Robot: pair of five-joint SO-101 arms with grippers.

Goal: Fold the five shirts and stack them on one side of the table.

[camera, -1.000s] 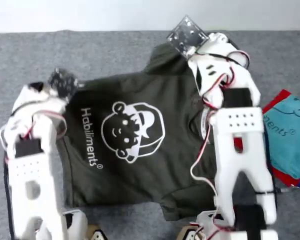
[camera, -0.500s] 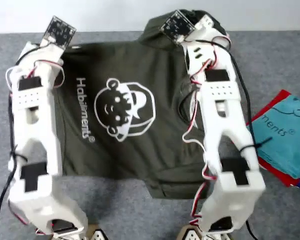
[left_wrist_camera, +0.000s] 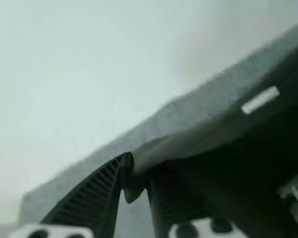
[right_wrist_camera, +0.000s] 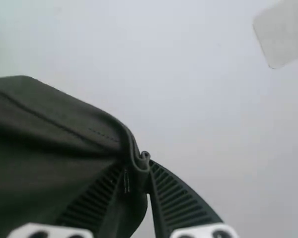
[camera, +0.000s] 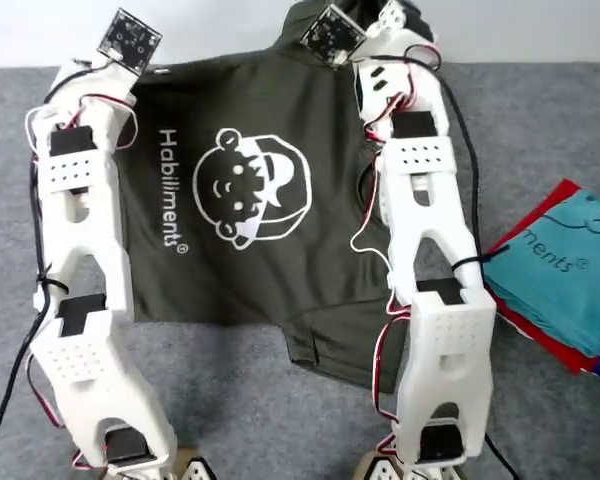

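A dark olive shirt [camera: 250, 210] with a white cartoon print lies spread on the grey table, its far edge lifted toward the back. My left gripper [camera: 145, 68] is at the shirt's far left corner; the left wrist view shows my left gripper [left_wrist_camera: 134, 173] shut on the shirt's hem [left_wrist_camera: 188, 144]. My right gripper [camera: 365, 25] is at the far right corner by the sleeve; in its own view my right gripper [right_wrist_camera: 136, 171] pinches a fold of the olive shirt [right_wrist_camera: 54, 129]. Both arms stretch out along the shirt's sides.
A stack of folded shirts, teal on top [camera: 565, 270] over red and blue, sits at the table's right edge. The grey table [camera: 540, 120] ends at a white wall at the back. One sleeve [camera: 330, 350] sticks out toward the front.
Both arms have stretched toward the back of the table, dragging the olive shirt away from the front edge and pulling it flatter. The folded stack has stayed put.
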